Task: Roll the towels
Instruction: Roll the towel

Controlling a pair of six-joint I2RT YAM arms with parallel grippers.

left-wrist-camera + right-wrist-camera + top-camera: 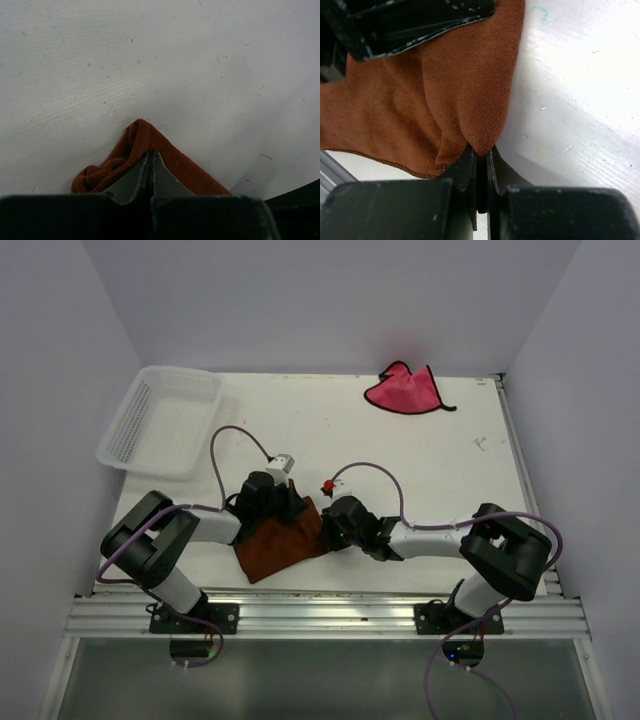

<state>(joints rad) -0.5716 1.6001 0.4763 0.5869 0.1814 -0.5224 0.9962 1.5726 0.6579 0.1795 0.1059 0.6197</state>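
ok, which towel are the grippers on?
The rust-brown towel at the near edge: left gripper and right gripper both pinch it. The pink-red towel lies apart at the far edge.

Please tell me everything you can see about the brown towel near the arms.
The brown towel is a rust-orange cloth, soft and fuzzy. It lies rumpled, not rolled, on the white table close to the arm bases. The left claw is shut on a raised fold at one side; the right claw pinches a fold at the other.
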